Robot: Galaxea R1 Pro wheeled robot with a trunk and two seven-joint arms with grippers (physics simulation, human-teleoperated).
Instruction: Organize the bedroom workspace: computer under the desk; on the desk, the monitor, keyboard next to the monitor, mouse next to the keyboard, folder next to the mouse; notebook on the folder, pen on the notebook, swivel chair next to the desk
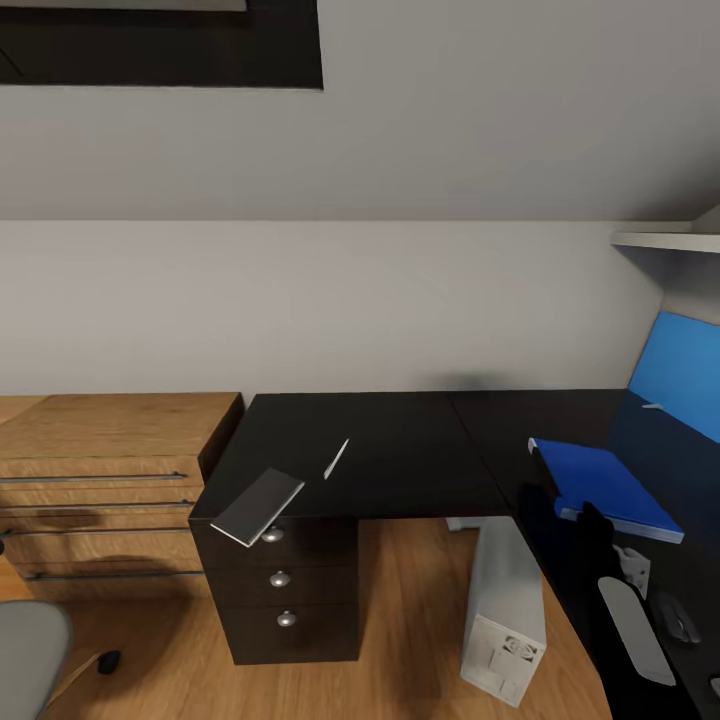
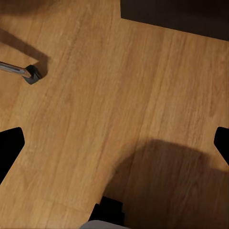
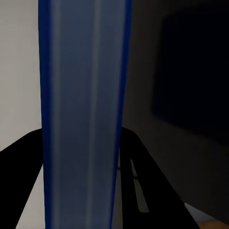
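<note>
The blue folder [image 1: 610, 485] is held tilted at the black desk's [image 1: 400, 450] right wing, in front of the blue-screened monitor [image 1: 680, 385]. My right gripper [image 1: 572, 497] is shut on the folder's near edge; in the right wrist view the folder's spine [image 3: 81, 119] runs between the dark fingers [image 3: 143, 181]. Whether the folder rests on the desk I cannot tell. A grey notebook [image 1: 258, 505] overhangs the desk's left front corner, and the pen [image 1: 337, 458] lies beside it. The keyboard [image 1: 635, 630] and mouse [image 1: 680, 620] sit near the right edge. My left gripper [image 2: 114, 143] hangs open over the floor.
The white computer tower [image 1: 505, 610] stands under the desk beside the black drawer unit [image 1: 280, 580]. A wooden dresser [image 1: 100, 490] adjoins the desk on the left. The grey swivel chair [image 1: 30, 650] is at the lower left, with one caster [image 2: 31, 74] on the wooden floor.
</note>
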